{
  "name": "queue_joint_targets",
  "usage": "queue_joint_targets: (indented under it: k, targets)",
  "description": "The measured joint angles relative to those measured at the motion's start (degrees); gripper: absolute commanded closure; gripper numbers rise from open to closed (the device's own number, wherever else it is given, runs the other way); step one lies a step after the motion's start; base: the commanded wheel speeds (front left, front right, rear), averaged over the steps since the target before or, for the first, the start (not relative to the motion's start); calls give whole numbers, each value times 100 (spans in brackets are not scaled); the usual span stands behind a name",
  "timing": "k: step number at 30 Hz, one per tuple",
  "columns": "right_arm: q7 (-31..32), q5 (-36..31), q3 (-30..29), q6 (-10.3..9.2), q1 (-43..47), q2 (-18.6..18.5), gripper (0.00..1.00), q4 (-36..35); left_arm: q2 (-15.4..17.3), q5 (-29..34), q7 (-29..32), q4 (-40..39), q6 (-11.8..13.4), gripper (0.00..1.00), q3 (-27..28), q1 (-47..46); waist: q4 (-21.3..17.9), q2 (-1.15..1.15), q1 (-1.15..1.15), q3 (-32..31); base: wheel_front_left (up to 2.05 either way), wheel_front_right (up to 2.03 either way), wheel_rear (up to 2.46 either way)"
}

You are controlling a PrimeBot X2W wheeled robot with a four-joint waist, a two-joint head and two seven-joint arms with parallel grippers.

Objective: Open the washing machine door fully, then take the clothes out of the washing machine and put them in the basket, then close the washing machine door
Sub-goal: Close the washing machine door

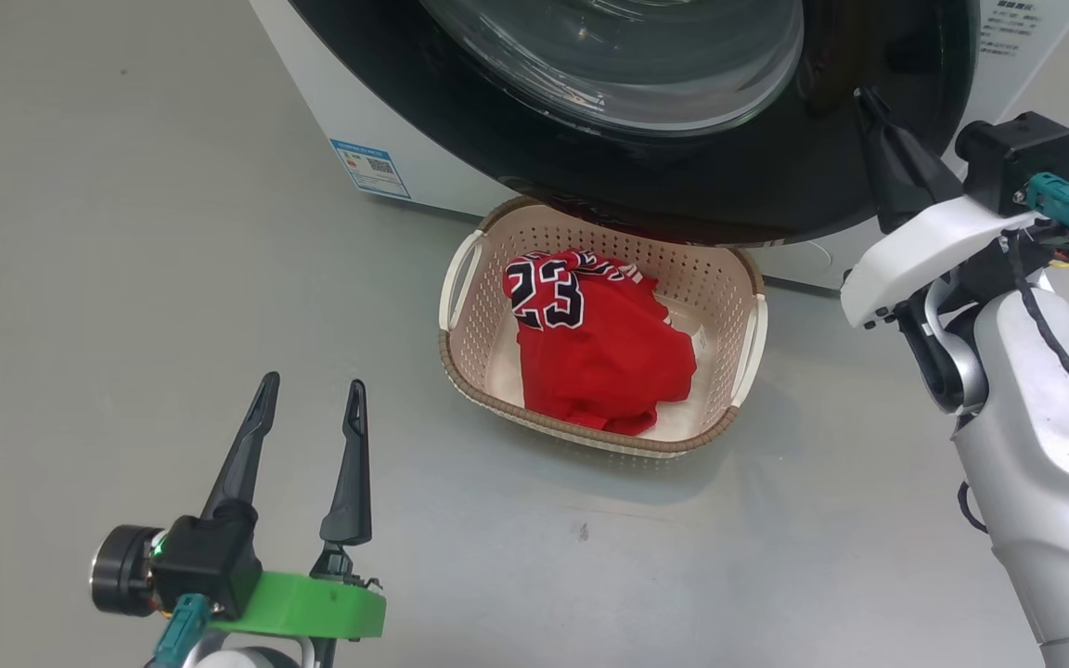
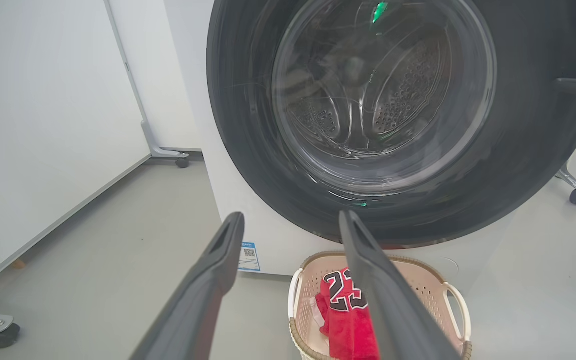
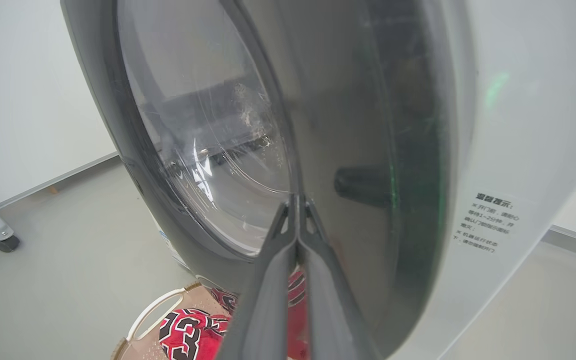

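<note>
**Head view with both wrist views: washer, basket and the two claws**

Washing machine (image 1: 349,102): large white front-loader with a small blue label (image 1: 370,168) low on its front, standing on the grey floor (image 1: 126,278).

Washing machine door (image 1: 729,195): round, with a wide glossy black rim around a bulging clear bowl. It lies against the machine's front, and the steel drum (image 2: 408,85) shows through the glass.

Basket (image 1: 590,441): cream and perforated with a brown woven-look rim, on the floor just below the door.

Clothes (image 1: 599,353): red, with a black-and-white 23 uppermost, heaped inside the basket.

Right claw (image 1: 867,97): closed and empty, its tips at the right side of the door's rim, above and right of the basket.

Left claw (image 1: 312,380): spread wide and empty, over the floor, left of the basket and apart from it.
</note>
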Motion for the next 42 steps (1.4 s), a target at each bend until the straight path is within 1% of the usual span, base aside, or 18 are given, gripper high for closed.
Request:
queue_joint_targets:
  k: [12,26,40,42]
  targets:
    - [-96,7,-105,49,-411,-101,100,481,-22,0,-91,140,0,0,-92,-57,150,0,0,169,0,0,0]
    - [-204,-2,-352,46,-1289,-335,100,1051,-37,-1,-135,208,0,0,-177,-224,300,0,0,382,0,0,0]
    - [-459,53,-457,52,-1633,-272,100,1525,-47,-3,-164,324,1,0,-177,-315,330,0,0,411,0,0,0]
    - [-523,52,-421,102,-1666,-271,100,1612,-48,-3,-164,338,1,0,-176,-361,317,0,0,401,0,0,0]
